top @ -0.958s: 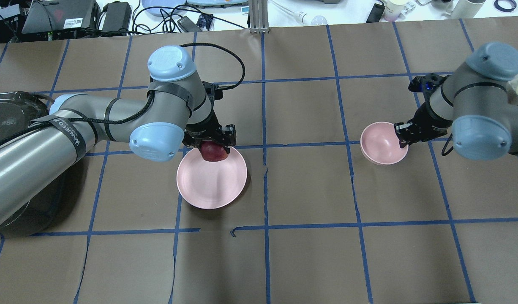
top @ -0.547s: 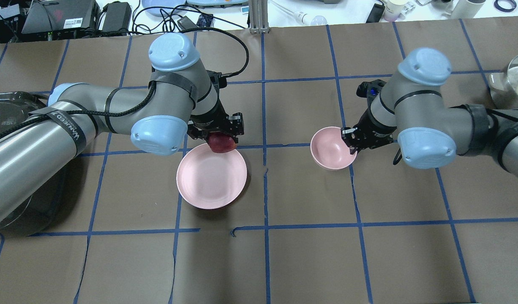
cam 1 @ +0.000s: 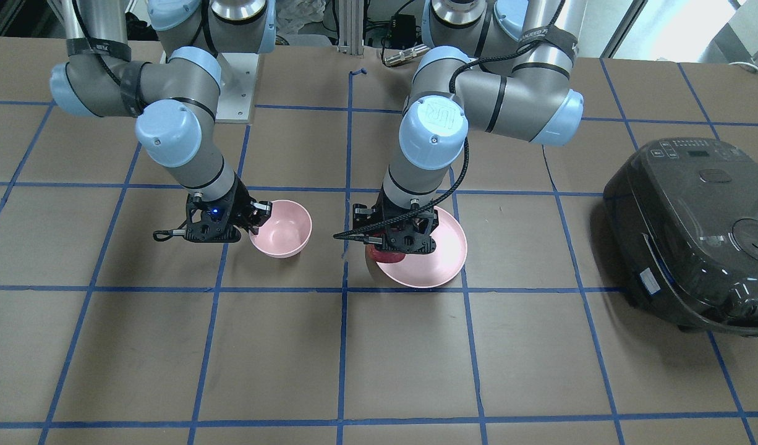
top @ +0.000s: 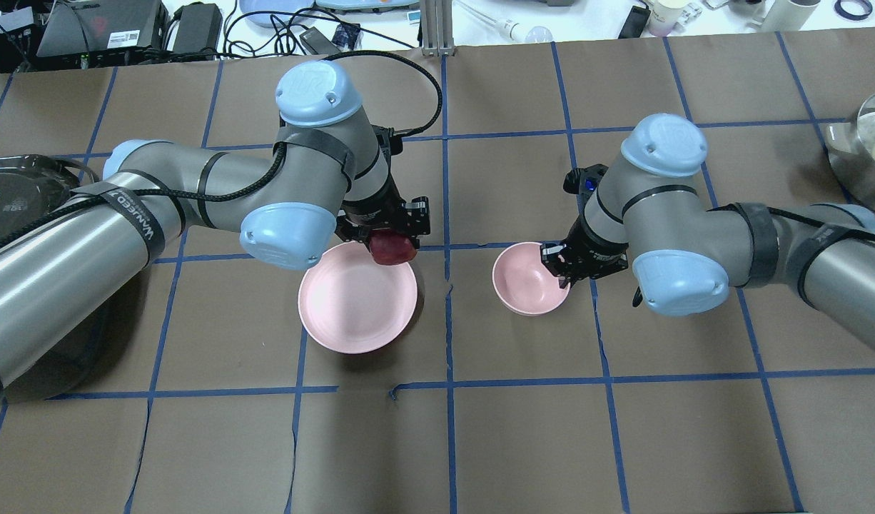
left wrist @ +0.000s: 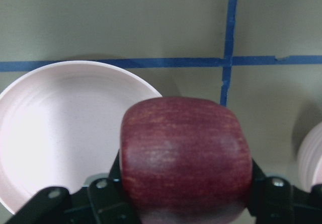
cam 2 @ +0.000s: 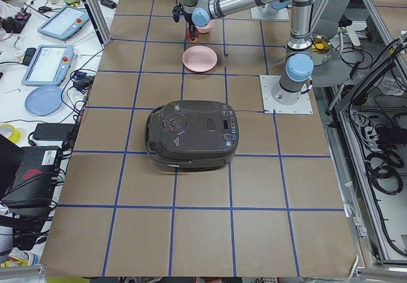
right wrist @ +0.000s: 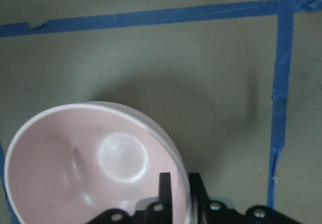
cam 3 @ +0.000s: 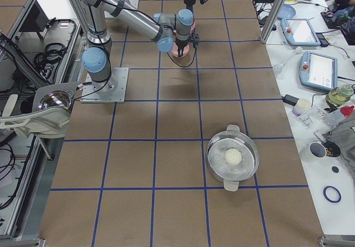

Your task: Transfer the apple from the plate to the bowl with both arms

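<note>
The dark red apple [top: 392,250] is held in my left gripper [top: 391,239], which is shut on it above the far right rim of the pink plate [top: 352,307]. In the left wrist view the apple [left wrist: 186,153] fills the jaws, with the plate [left wrist: 55,128] below to the left and the bowl's edge [left wrist: 312,158] at the right. My right gripper [top: 562,264] is opening at the right rim of the small pink bowl [top: 527,278], just right of the table's centre line. The right wrist view shows the empty bowl [right wrist: 90,168] with its rim between the opening fingers.
A black rice cooker [cam 1: 694,228] stands on the robot's left side of the table. A steel pot [top: 873,150] holding a pale ball sits at the far right. The plate [cam 1: 441,259] and the bowl [cam 1: 283,232] are a short gap apart.
My right gripper has carried the bowl leftward to near the centre line. My left gripper has moved right with the apple, from over the plate's far side to its far right rim.
</note>
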